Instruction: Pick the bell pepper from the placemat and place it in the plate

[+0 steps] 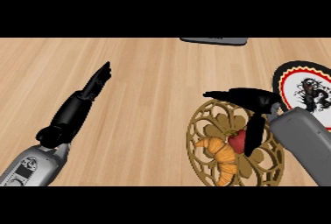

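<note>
A red bell pepper (237,138) lies on a round golden openwork placemat (202,127) at the lower right, next to an orange croissant (223,160). My right hand (251,100) hovers over the mat's upper part. It is open: its fingers (214,94) reach left, and its thumb hangs down along the pepper's right side, hiding part of it. The plate (284,76) has a red and yellow rim and a black figure. It sits just right of the mat, partly behind my right forearm. My left hand (97,82) rests open at the left, fingers straight.
A dark grey flat object (214,40) lies at the counter's far edge, top centre. Bare wooden counter (149,87) spreads between the two arms. The mat and plate nearly touch at the right.
</note>
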`<move>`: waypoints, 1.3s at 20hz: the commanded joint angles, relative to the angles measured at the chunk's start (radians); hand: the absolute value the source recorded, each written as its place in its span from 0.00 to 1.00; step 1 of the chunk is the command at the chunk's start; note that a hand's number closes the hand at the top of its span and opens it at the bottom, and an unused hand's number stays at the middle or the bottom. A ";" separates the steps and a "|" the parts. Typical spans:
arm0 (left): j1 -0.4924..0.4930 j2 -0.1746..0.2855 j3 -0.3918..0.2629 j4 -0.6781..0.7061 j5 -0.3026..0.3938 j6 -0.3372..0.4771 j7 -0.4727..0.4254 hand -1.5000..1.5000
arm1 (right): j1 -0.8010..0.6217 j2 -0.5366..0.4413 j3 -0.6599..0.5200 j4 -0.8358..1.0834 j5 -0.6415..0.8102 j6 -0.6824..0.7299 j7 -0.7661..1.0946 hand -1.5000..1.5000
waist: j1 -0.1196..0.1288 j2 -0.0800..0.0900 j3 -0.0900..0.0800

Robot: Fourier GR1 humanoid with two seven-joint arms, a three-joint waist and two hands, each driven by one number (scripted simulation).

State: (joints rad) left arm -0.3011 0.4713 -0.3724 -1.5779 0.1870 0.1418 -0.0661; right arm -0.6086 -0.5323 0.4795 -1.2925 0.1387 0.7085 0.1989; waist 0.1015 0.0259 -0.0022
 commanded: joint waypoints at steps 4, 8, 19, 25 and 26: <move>0.049 0.020 0.058 -0.005 0.041 -0.057 -0.025 0.50 | -0.211 0.149 0.145 0.157 0.184 0.071 0.014 0.00 | -0.063 -0.020 0.002; 0.066 0.025 0.076 -0.030 0.030 -0.059 0.008 0.50 | -0.249 0.218 0.101 0.228 0.119 0.214 0.186 0.00 | -0.086 -0.027 0.001; 0.092 0.017 0.115 -0.024 0.014 -0.097 -0.025 0.50 | -0.473 0.295 0.041 0.479 0.038 0.469 0.420 0.00 | -0.085 -0.025 0.001; 0.085 -0.009 0.131 -0.074 0.002 -0.099 0.041 0.50 | -0.536 0.284 0.007 0.614 0.092 0.471 0.353 0.00 | -0.078 -0.022 0.002; 0.085 -0.026 0.115 -0.045 -0.022 -0.097 0.015 0.50 | -0.538 0.248 0.017 0.643 0.127 0.455 0.306 0.00 | -0.074 -0.018 0.003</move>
State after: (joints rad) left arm -0.2186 0.4648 -0.2546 -1.6042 0.1846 0.0429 -0.0689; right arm -1.1108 -0.2596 0.4982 -0.7330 0.2111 1.1186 0.5512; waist 0.0201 0.0042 -0.0004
